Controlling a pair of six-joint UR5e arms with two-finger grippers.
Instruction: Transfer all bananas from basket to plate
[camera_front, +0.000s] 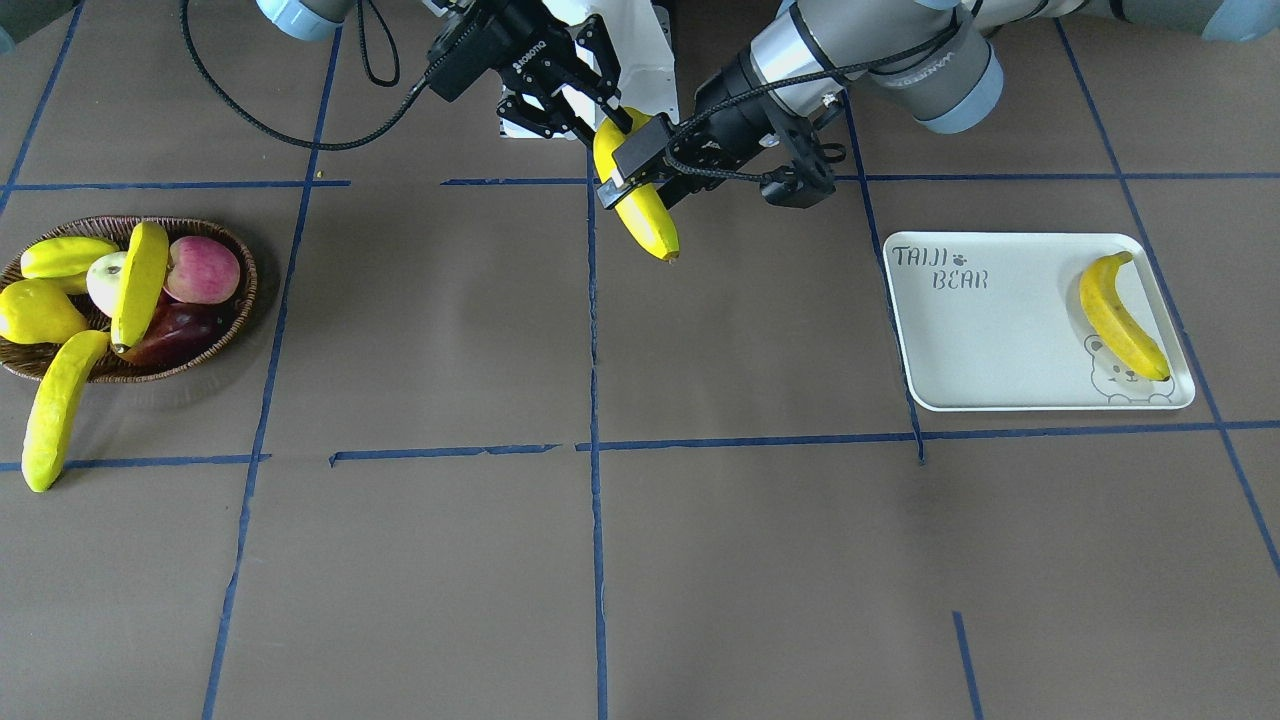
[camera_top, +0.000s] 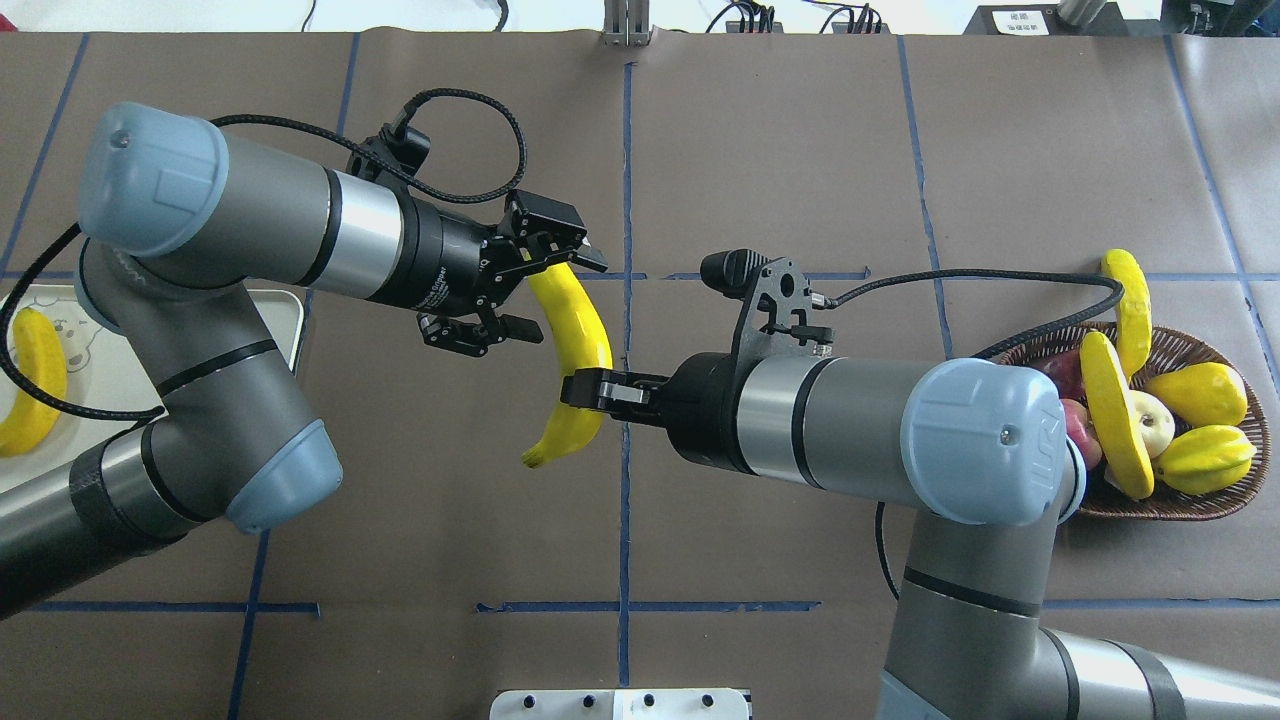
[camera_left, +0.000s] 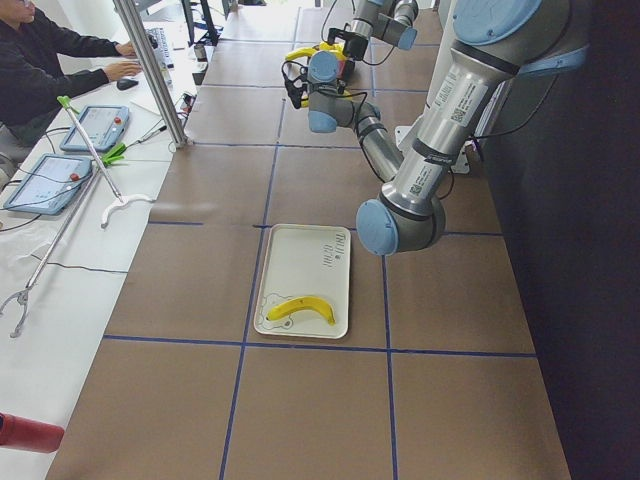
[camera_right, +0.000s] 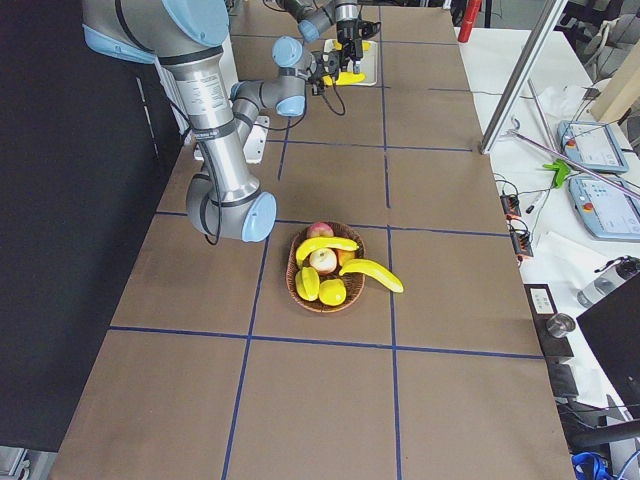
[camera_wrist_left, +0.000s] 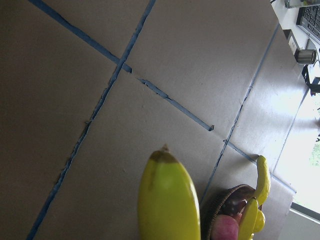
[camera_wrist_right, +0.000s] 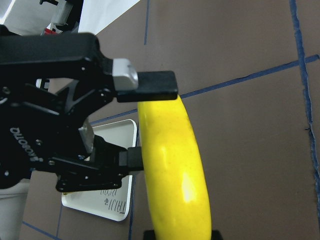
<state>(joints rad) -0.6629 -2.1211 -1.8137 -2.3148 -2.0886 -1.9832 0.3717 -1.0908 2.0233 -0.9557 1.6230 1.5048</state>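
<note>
So the held banana (camera_top: 580, 330) is up in the air over the table (camera_front: 700, 560), well away from the basket (camera_front: 170, 370), roughly between it and the plate (camera_front: 1000, 340). The right gripper (camera_top: 588, 388) is pinching it partway along, toward the end that shows lower in the overhead view. The left gripper (camera_top: 560, 296) has a finger on either side of the other end, with some room to spare. They're not squeezing it, just sitting spread around it. The plate lies flat on the table, far from the basket, past the held banana. The plate banana (camera_front: 1120, 315) lies at the end of the plate farthest from the basket, with one tip by the bear drawing (camera_front: 1125, 380). The lettering (camera_front: 940, 268) is at the end nearer the basket. Inside the basket, the basket banana (camera_front: 138, 285) lies across the top of the pile, over an apple (camera_front: 203, 268) and next to some plump yellow fruits (camera_front: 35, 312). The rim banana (camera_front: 55, 410) has one end propped on the basket's rim. The rest of it is out on the table, on the side of the basket away from the robot.
</note>
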